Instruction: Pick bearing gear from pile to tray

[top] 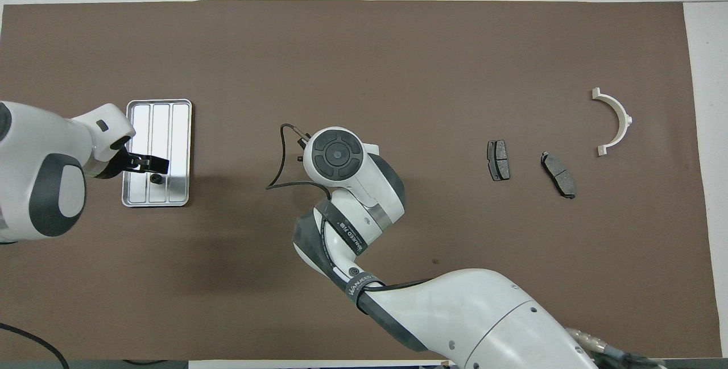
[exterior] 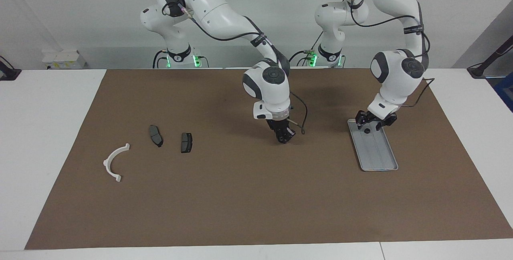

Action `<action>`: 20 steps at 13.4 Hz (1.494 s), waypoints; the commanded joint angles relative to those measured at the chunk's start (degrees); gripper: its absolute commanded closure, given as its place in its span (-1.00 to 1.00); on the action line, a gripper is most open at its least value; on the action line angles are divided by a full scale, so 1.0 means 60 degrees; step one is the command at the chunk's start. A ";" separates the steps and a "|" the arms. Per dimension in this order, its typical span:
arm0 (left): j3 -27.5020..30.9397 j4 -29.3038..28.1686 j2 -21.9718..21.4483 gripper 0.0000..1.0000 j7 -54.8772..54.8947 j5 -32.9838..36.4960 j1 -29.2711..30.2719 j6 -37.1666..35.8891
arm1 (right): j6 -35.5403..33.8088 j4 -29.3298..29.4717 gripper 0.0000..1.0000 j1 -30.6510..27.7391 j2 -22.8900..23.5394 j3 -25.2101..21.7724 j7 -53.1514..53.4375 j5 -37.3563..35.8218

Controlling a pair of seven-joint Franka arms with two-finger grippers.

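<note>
We see a brown mat (exterior: 240, 196) covering most of a white table (exterior: 44, 132), whose bare surface shows along each short edge. A white box (exterior: 63, 59) sits at the corner at the right arm's end, on the robots' edge.

Silver ribbed tray (exterior: 384, 166), brown mat (exterior: 248, 196), white arc (exterior: 113, 162).
</note>
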 commanded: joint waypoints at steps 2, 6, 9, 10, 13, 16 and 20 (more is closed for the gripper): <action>0.0071 0.1698 0.0063 -1.00 -0.1430 -0.0244 -0.0766 -0.1555 | -0.1513 0.0798 -1.00 -0.0188 -0.0037 -0.0001 0.0055 0.0040; 0.0071 0.1685 0.0048 -1.00 -0.5658 -0.0026 -0.2668 -0.0433 | -0.2924 0.1770 -1.00 -0.1460 -0.0254 -0.0060 -0.1126 0.0083; 0.0071 0.1537 0.0281 -0.99 -0.7231 -0.0011 -0.3754 0.0318 | -0.3363 0.1727 -1.00 -0.2426 -0.0884 -0.0045 -0.3307 0.0201; 0.0071 0.1624 0.0717 -0.99 -0.7424 -0.0025 -0.4307 0.0364 | -0.3583 0.1698 -1.00 -0.2836 -0.1031 -0.0030 -0.4242 0.0201; 0.0086 0.1698 0.1802 -0.99 -0.8638 0.0179 -0.5233 0.1328 | -0.4038 0.1609 -1.00 -0.3789 -0.1325 -0.0030 -0.6983 0.0201; 0.0101 0.1743 0.2610 -0.98 -0.9183 0.0267 -0.5792 0.2033 | -0.4361 0.1595 -1.00 -0.4610 -0.1428 -0.0045 -0.9531 0.0201; 0.0101 0.1539 0.2802 -0.97 -0.9184 0.0355 -0.5822 0.2325 | -0.4727 0.1595 -1.00 -0.5300 -0.1560 -0.0059 -1.1426 0.0186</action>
